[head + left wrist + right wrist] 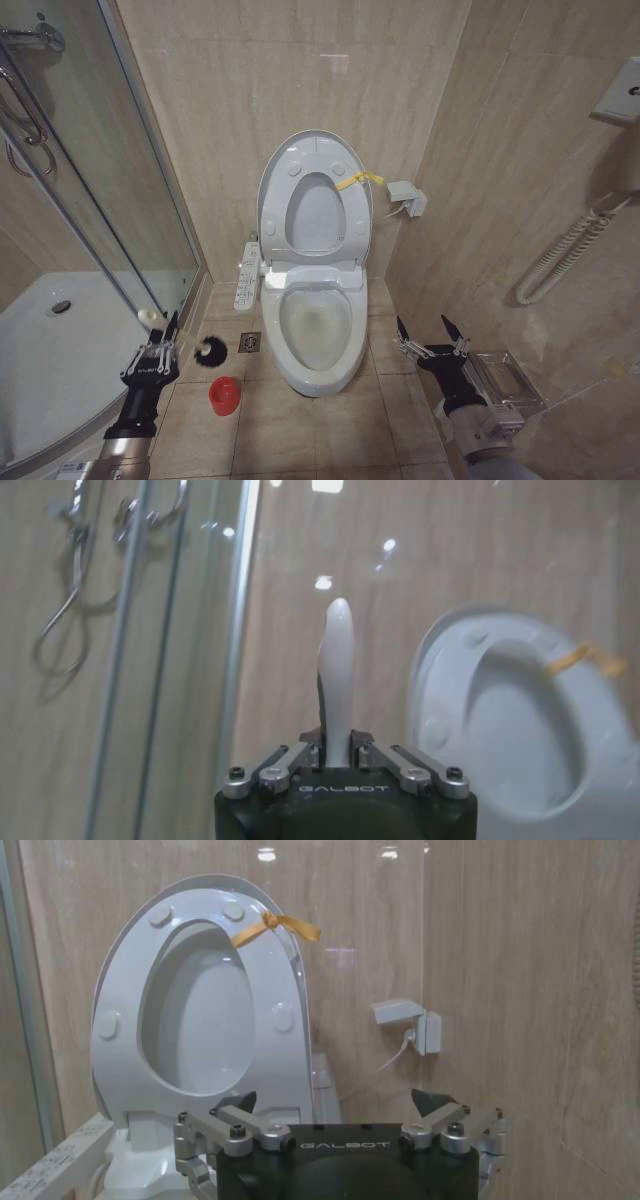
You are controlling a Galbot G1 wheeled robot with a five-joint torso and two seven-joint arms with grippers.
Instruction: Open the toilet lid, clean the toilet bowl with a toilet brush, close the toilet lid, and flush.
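Fingers of my left gripper [165, 335] are clamped on the white handle of the toilet brush [205, 350], its black head hanging just above the floor beside the toilet bowl [315, 340]. I see the red holder cup [225, 394] on the tiles nearby. My right gripper [430, 335] hovers on the bowl's other side, fingers spread wide and empty. Farther back, the toilet lid [315, 150] stands upright against the wall, its yellow strap [358, 180] at its edge.
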